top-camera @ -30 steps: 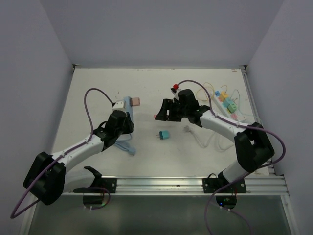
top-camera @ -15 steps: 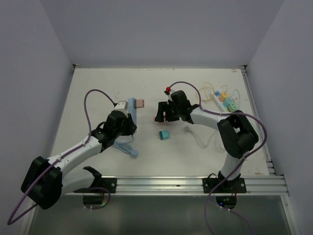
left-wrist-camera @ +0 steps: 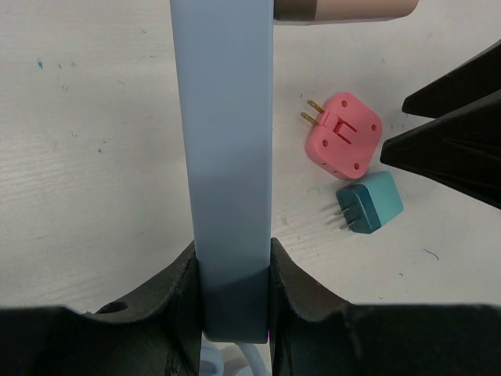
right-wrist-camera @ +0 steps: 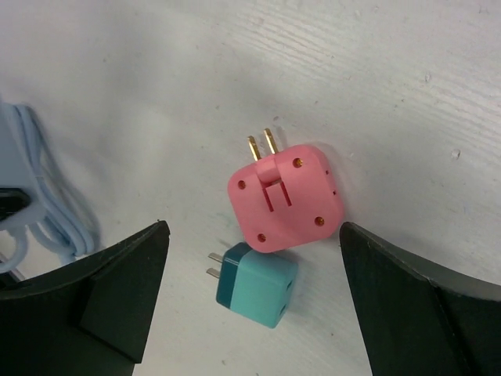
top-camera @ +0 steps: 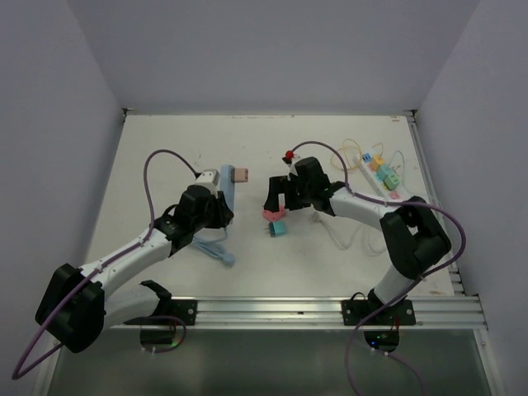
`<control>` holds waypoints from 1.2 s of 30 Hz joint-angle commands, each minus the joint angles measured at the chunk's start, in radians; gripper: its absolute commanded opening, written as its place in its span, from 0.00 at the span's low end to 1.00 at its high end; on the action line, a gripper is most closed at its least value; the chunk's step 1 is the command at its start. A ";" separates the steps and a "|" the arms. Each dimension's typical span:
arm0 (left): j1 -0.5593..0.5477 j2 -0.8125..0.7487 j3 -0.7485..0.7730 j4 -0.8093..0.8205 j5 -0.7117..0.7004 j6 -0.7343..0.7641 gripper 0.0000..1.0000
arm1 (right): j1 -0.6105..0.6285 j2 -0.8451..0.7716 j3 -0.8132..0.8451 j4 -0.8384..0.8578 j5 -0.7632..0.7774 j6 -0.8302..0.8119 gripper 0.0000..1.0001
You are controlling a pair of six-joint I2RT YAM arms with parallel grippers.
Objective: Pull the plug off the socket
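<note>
The left pincer (left-wrist-camera: pixel 232 270) is clamped on the pale blue socket strip (left-wrist-camera: pixel 223 141). The right pincer (right-wrist-camera: pixel 252 229) hangs with fingers spread wide above the pink plug (right-wrist-camera: pixel 286 196) (prongs bare), which lies on the worktop (right-wrist-camera: pixel 117 94) just beside a teal plug (right-wrist-camera: pixel 258 294).

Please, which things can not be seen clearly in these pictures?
- Left wrist view: the tan plug is cut off by the top edge; its prongs do not show.
- Left wrist view: the near end of the blue strip is hidden by the left gripper.
- Top view: the coloured plugs on the far strip are too small to count.
</note>
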State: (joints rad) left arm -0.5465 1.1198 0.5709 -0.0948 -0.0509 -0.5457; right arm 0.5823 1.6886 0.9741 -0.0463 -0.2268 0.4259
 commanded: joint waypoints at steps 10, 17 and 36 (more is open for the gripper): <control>-0.003 -0.038 0.043 0.118 0.115 0.067 0.00 | 0.007 -0.083 0.178 0.169 -0.192 0.304 0.89; -0.006 -0.044 0.037 0.133 0.137 0.082 0.00 | 0.030 0.014 0.261 0.175 -0.186 0.378 0.86; -0.001 0.015 0.033 0.096 -0.073 0.037 0.00 | 0.036 -0.035 0.167 0.180 -0.200 0.412 0.00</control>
State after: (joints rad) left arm -0.5602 1.1206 0.5747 -0.0608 0.0303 -0.4866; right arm 0.6159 1.7267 1.1717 0.1345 -0.4068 0.8246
